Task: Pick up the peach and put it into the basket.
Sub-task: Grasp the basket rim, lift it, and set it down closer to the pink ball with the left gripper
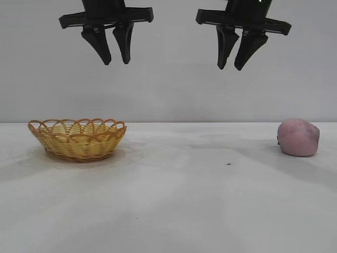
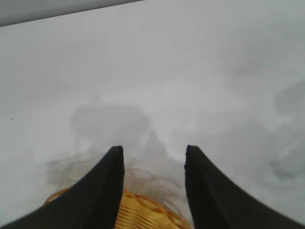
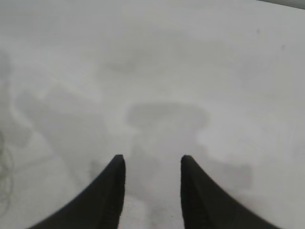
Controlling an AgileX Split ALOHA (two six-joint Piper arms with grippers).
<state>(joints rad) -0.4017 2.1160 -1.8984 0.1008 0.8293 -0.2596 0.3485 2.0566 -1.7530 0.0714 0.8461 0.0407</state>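
Observation:
The dull pink peach (image 1: pixel 298 137) lies on the white table at the far right. The yellow wicker basket (image 1: pixel 78 139) with an orange looped rim stands at the left and holds nothing. My left gripper (image 1: pixel 116 62) hangs open and empty high above the basket; part of the basket (image 2: pixel 143 212) shows between its fingers in the left wrist view (image 2: pixel 153 151). My right gripper (image 1: pixel 230 68) hangs open and empty high above the table, up and to the left of the peach. The right wrist view (image 3: pixel 152 160) shows only bare table; the peach is out of that view.
The white table (image 1: pixel 179 200) stretches between basket and peach, with a small dark speck (image 1: pixel 228 163) right of the middle. A plain light wall stands behind.

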